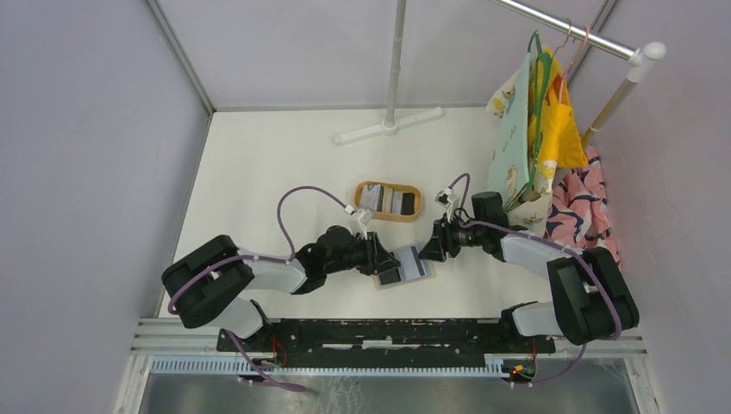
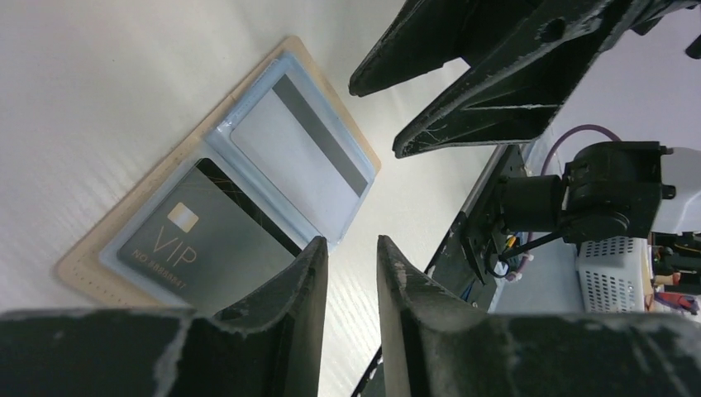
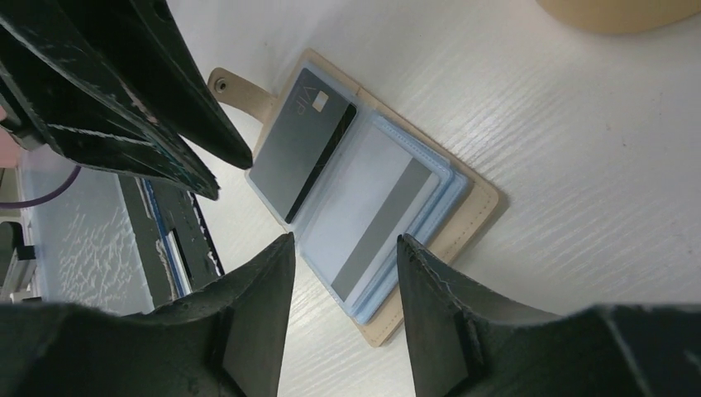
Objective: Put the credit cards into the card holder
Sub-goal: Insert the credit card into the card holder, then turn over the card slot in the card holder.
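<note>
Hovering beside the open card holder (image 1: 417, 266) — more cards wait in the wooden tray (image 1: 388, 184)

The card holder lies flat on the counter (image 1: 276, 172), directly between the two pincers, its long axis running from one to the other. A black card (image 3: 302, 149) fills the pocket on the left arm's side, a white striped card (image 3: 372, 215) the other. The left pincer (image 2: 351, 248) is narrowly parted and the right pincer (image 3: 343, 248) spread wider — both hold nothing. More credit cards (image 1: 386, 201) sit in the tray beyond the holder; the left pincer looks slightly nearer.

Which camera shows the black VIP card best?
The left wrist: the VIP card looks biggest there, its letters readable, though one corner is hidden. The right wrist shows it whole but smaller; the top view shows only a dark speck.
</note>
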`<control>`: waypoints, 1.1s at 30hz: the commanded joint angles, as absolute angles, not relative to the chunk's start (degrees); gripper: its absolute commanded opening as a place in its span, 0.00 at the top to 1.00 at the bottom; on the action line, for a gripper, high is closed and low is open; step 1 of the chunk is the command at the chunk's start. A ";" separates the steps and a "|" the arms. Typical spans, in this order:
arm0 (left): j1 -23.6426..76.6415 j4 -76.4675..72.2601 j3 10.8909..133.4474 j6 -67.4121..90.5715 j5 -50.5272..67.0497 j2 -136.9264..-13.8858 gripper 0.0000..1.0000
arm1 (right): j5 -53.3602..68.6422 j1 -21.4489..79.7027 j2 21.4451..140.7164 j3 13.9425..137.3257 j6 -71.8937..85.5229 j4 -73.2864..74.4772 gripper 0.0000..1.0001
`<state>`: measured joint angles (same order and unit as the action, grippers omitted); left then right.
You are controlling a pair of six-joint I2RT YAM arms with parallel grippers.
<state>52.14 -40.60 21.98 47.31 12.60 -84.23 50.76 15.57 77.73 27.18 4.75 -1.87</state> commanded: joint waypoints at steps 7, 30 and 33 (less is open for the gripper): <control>54.24 -36.84 27.85 46.14 9.19 -91.47 0.70 | 53.03 15.32 80.72 27.68 7.52 -3.83 0.51; 54.52 -36.83 29.94 46.14 10.06 -97.16 0.76 | 55.44 15.47 86.75 28.39 8.65 -2.46 0.50; 54.44 -36.90 30.09 46.06 10.26 -97.39 0.79 | 57.71 15.47 87.88 29.07 9.08 -1.94 0.51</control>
<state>54.13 -36.32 28.82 47.31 10.61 -96.42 54.83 15.49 86.17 27.24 8.05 -2.50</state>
